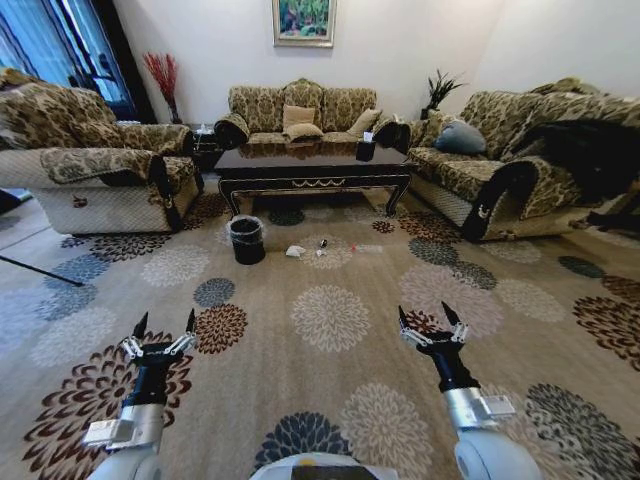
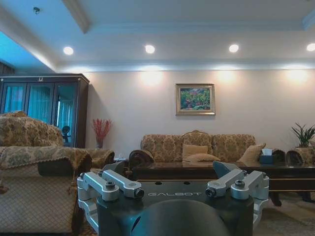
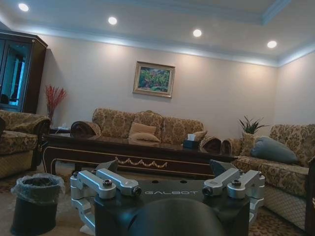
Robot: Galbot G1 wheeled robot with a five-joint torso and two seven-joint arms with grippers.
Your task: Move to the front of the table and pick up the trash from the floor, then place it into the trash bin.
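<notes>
Head view: the left hand (image 1: 163, 334) and the right hand (image 1: 431, 323) are both held low and forward over the floor (image 1: 330, 320), fingers spread wide, nothing gripped. The trash (image 1: 296, 250) lies well ahead of both hands, a white wad with smaller scraps strung sideways across the carpet toward the right, in front of the bench (image 1: 314, 162). The bin (image 1: 246, 239) stands just left of the wad. The litter sits roughly midway between the arms; neither hand is clearly nearer. Judgement: the robot has not reached the bench front, so driving forward comes before any reach.

Left wrist view: the left hand (image 2: 173, 186) points level at the far sofa (image 2: 197, 146), fingers apart and empty, the bench (image 2: 290, 173) beyond it.

Right wrist view: the right hand (image 3: 168, 184) is level, open and empty. The bin (image 3: 35, 201) stands near the bench (image 3: 123, 155).
</notes>
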